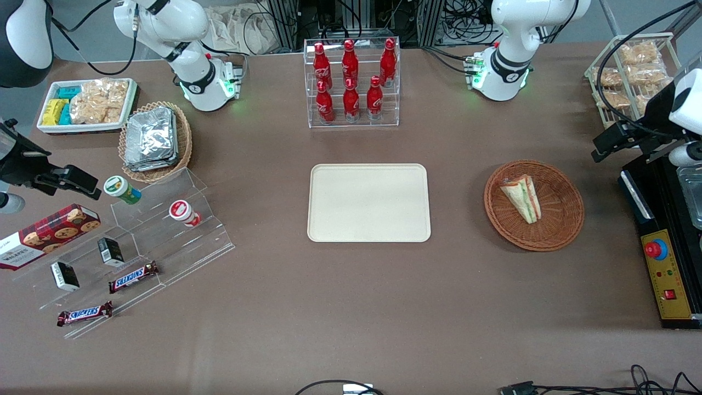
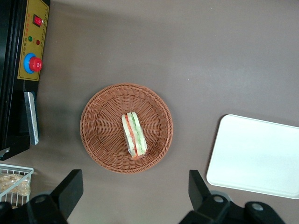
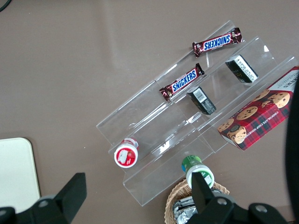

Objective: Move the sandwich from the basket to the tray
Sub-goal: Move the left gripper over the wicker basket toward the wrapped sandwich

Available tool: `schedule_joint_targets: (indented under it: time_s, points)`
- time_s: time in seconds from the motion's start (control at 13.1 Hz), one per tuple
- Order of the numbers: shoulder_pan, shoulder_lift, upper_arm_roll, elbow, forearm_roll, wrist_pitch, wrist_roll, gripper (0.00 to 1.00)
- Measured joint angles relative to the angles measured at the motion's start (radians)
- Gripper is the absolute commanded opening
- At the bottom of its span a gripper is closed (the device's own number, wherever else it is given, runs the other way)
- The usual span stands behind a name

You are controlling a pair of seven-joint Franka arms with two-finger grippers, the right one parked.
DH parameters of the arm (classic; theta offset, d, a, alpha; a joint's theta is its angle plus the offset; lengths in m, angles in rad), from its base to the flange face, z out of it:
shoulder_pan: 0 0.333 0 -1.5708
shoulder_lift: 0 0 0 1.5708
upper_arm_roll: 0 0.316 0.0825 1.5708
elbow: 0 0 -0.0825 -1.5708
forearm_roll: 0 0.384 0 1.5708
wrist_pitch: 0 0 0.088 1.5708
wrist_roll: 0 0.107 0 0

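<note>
- The sandwich (image 1: pixel 522 197) lies inside the round reddish-brown basket (image 1: pixel 565 230), off-centre, on the part of the basket floor toward the tray. It stands on edge with its green, red and orange layers showing along one long edge.
- In the left wrist view the sandwich (image 2: pixel 134 135) lies on the basket (image 2: pixel 100 126) floor, its narrow end toward the rim, and nothing touches it.
- The basket stands on the brown table (image 1: pixel 351 307) toward the working arm's end, well apart from the tray and near the black control box (image 1: pixel 663 258) at that end's edge.
- The tray (image 1: pixel 368 202) lies flat at the middle of the table with nothing on it. Some of its rounded corners and part of its rim show in the left wrist view (image 2: pixel 254 156).
- The gripper (image 2: pixel 133 196) hangs above the table, high over the basket rim and clear of it. Its two dark fingers (image 2: pixel 70 189) are spread wide, though less than the basket is broad, and hold nothing.
- In the front view the gripper's fingers are visible above the table, near the wire rack.
- A clear rack of red bottles (image 1: pixel 351 82) stands farther from the front camera than the tray.
- Toward the parked arm's end stand a tan oval basket of foil packets (image 1: pixel 153 140), a white tray of snacks (image 1: pixel 88 104) and a clear stepped stand (image 1: pixel 159 230) with chocolate bars (image 1: pixel 133 276).
- A wire rack of snack bags (image 1: pixel 630 74) stands at the working arm's end.
</note>
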Motion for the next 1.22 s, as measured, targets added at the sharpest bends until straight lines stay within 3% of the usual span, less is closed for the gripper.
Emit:
schedule_joint_targets:
  time_s: [0.91,1.07,1.22]
  points:
    - [0.000,0.003,0.039,-0.029,0.025,-0.062,-0.001,1.00]
    - [0.000,-0.018,0.040,-0.102,0.025,-0.024,-0.001,1.00]
    - [0.000,-0.095,0.040,-0.272,0.025,0.104,-0.003,1.00]
